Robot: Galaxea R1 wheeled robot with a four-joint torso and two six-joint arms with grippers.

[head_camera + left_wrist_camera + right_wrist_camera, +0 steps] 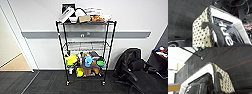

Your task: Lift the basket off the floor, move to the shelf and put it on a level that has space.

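Showing basket (201, 36) | white lettering inside unreadable | pincer states: cannot tell

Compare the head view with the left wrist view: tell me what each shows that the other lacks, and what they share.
Head only: the shelf against the wall, toys on its low tier, a bare middle level, and a black chair. Left wrist only: the basket, woven side, pale rim, black inside with white marks. Both: dark carpet floor.

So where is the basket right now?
The basket shows close up in both wrist views, above the dark grey carpet. In the right wrist view, a castor of the black wire rack stands just beyond it.
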